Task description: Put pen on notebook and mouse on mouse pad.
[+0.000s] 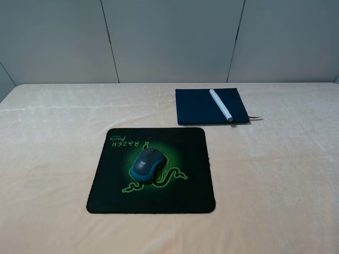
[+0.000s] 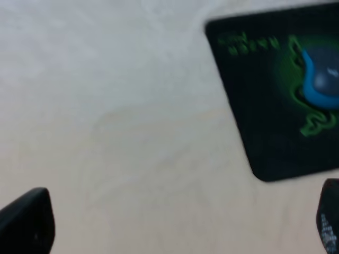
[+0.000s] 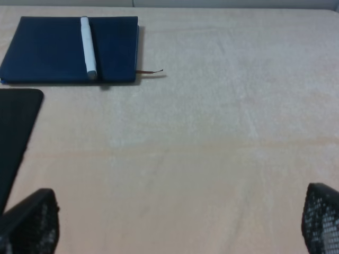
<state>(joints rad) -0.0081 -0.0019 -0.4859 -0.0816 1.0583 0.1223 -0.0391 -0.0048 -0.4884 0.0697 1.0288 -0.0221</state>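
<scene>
The white pen (image 1: 220,105) lies on the navy notebook (image 1: 197,107) at the back of the table; the right wrist view shows the pen (image 3: 87,46) across the notebook (image 3: 47,50), ribbon sticking out. The teal and grey mouse (image 1: 148,162) rests on the black Razer mouse pad (image 1: 180,190); in the blurred left wrist view the mouse (image 2: 322,79) sits on the pad (image 2: 259,111). My left gripper (image 2: 180,222) is open over bare cloth, away from the pad. My right gripper (image 3: 180,225) is open over bare cloth, well short of the notebook. Neither arm appears in the high view.
A pale peach cloth (image 1: 275,174) covers the whole table. Grey wall panels (image 1: 169,37) stand behind its back edge.
</scene>
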